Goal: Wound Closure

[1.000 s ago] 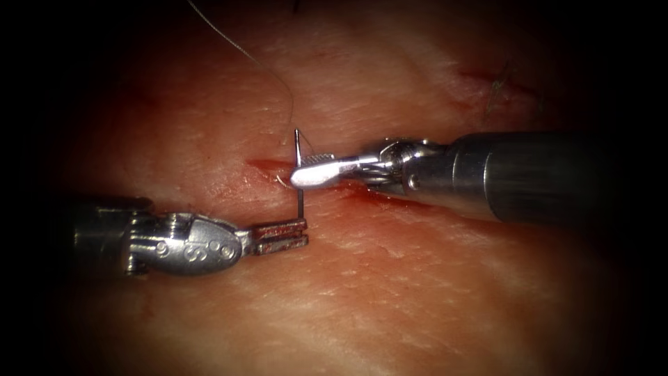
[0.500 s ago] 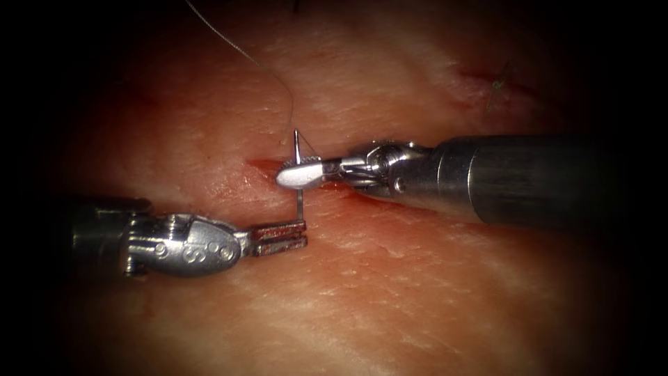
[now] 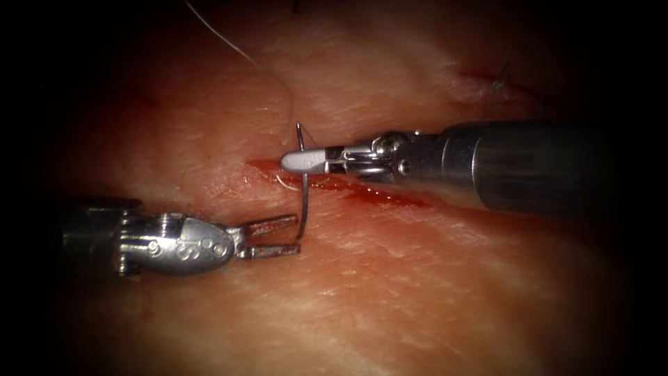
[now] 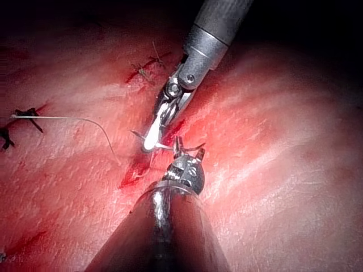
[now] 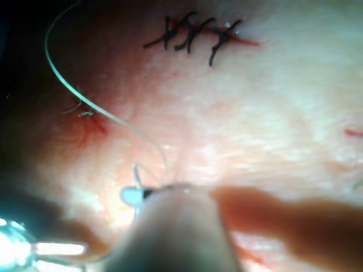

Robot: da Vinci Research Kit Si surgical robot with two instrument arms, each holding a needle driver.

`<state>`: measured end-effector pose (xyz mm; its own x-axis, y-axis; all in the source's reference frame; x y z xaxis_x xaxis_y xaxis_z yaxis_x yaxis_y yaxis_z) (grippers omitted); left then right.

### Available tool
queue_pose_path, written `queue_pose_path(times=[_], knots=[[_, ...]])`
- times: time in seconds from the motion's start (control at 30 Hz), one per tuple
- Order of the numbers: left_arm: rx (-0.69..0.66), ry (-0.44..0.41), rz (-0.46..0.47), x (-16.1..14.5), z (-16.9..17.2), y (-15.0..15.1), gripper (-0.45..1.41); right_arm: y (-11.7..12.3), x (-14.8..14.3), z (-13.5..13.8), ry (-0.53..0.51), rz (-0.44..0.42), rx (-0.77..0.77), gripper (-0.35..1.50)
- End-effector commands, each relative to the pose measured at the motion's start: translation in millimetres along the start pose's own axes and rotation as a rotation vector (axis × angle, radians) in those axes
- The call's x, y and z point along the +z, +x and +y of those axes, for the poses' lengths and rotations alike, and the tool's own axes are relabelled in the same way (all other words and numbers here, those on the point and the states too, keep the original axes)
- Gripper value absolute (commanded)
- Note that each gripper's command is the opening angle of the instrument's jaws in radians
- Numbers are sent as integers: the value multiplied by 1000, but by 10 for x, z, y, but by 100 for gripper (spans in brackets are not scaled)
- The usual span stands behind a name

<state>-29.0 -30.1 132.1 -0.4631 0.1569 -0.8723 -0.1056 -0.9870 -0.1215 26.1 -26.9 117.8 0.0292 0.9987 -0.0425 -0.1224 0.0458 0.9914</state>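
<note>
The curved needle (image 3: 304, 198) stands upright over the left end of the cut (image 3: 376, 191) and looks free of the tissue (image 3: 417, 292). My right tool (image 3: 287, 161) comes in from the right, jaws shut on the needle near its upper, thread end. My left tool (image 3: 296, 235) lies low on the left with its jaws open. The needle's lower end hangs just at their tips, ungripped. The thread (image 3: 243, 52) runs from the needle's top up and left. In the left wrist view the right tool (image 4: 152, 139) grips the needle beside my open left tool (image 4: 190, 150).
Red fluid (image 3: 390, 197) lines the cut to the right of the needle. A short cut thread end (image 3: 497, 87) sits at the upper right. Dark finished stitches (image 5: 193, 31) cross the wound in the right wrist view, where the thread (image 5: 85, 102) curves over the tissue.
The right jaws closed on the needle's upper part. The left jaws then opened and let go of its lower end. The needle tilted slightly and its curve now shows.
</note>
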Motion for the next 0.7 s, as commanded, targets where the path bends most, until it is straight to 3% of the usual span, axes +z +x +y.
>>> queue_pose_path(times=[0.03, 0.23, 0.3, 0.37, 0.5, 0.6, 0.7], knots=[[-45, -32, 24, 6, 4, -4, 67, -1, 5, 5, 4, 2, -52, -35], [-128, -152, 72, -13, 7, -17, 52, 0, 5, 4, 9, 18, -245, -35], [-136, -180, 68, -20, 2, -24, 29, -2, 5, 3, 12, 19, -311, -35], [-151, -192, 42, -22, -7, -34, 5, -3, 6, 1, 14, 19, -376, -35], [-212, -211, -32, -16, -24, -59, -15, -6, 9, -7, 28, 16, -468, -35], [-232, -233, -82, -4, -35, -75, -45, -8, 9, -14, 39, 12, -537, -35], [-266, -236, -105, 10, -42, -89, -45, -9, 9, -20, 41, 14, -587, -35]])
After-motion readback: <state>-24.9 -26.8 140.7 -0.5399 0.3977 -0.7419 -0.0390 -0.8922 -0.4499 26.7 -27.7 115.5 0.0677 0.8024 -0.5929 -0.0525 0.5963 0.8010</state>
